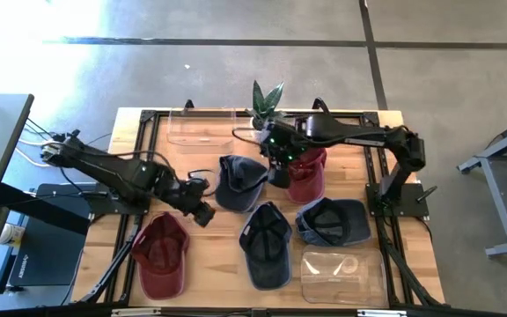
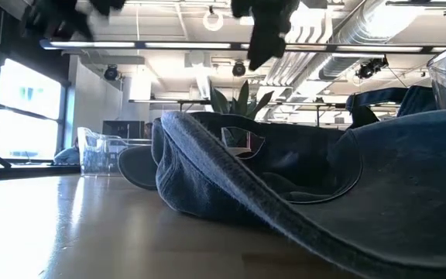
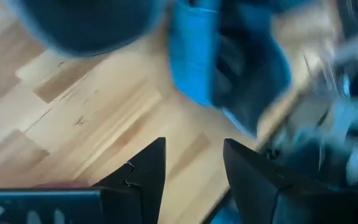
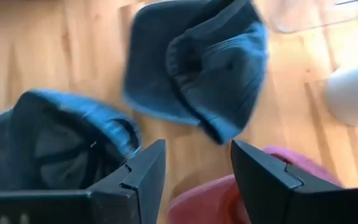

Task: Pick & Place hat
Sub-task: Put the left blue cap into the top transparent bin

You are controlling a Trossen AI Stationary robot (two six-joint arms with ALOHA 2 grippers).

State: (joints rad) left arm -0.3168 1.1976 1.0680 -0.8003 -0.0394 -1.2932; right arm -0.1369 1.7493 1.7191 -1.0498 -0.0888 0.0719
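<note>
Hats lie spread on the worktop (image 1: 209,264), so my right jaws (image 1: 278,169) hang released above the far red hat (image 1: 306,176) beside a blue hat (image 1: 240,180), while my left jaws (image 1: 202,211), also released, move left of it.

We see a wooden counter (image 1: 209,255) | on it: two red caps (image 1: 159,255) (image 1: 306,176) | three dark blue caps (image 1: 238,180) (image 1: 265,242) (image 1: 333,220) | two clear containers (image 1: 202,128) (image 1: 341,275) | potted plant (image 1: 265,104)
</note>
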